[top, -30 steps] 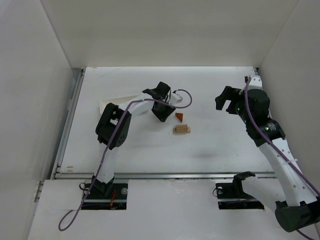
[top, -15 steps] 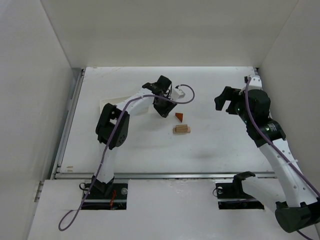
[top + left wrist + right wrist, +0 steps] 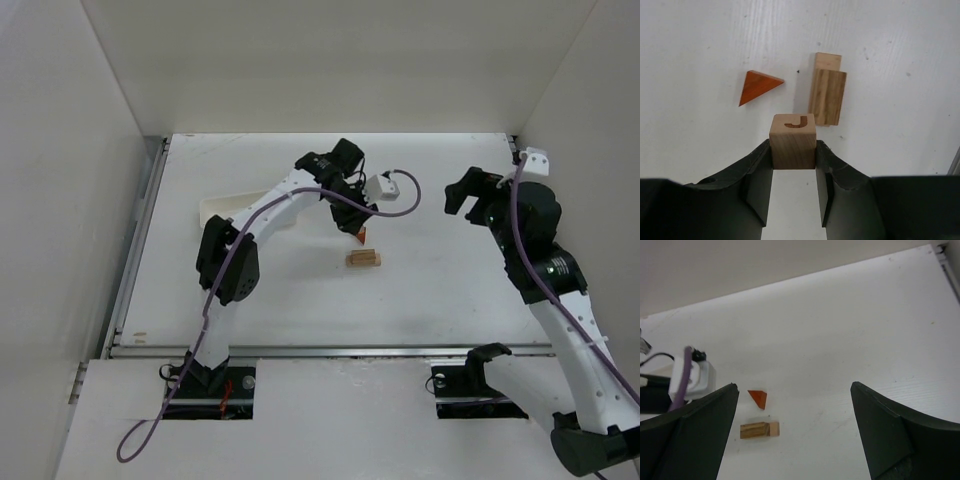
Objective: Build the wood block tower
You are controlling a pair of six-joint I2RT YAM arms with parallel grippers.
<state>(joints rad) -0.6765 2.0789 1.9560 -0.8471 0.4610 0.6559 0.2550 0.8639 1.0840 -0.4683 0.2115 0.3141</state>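
My left gripper (image 3: 793, 146) is shut on a tan cube (image 3: 793, 135) marked with a J, held above the table. Just beyond the cube lie an orange-red wedge (image 3: 757, 86) and a striped tan block (image 3: 827, 96) with a longer pale block (image 3: 828, 61) underneath it. From above, the left gripper (image 3: 352, 220) hangs right over the wedge (image 3: 362, 237), and the tan blocks (image 3: 364, 258) lie just in front. My right gripper (image 3: 478, 190) stands open and empty, raised well to the right. Between its fingers it sees the wedge (image 3: 758, 398) and blocks (image 3: 759, 430) far below.
A long white tray (image 3: 225, 211) lies at the left behind the left arm. The left arm's purple cable (image 3: 395, 200) loops to the right of its wrist. Enclosure walls ring the table on three sides.
The left arm has swung right from beside the tray to over the wedge, carrying the cube. The right arm has drawn a little to the right.
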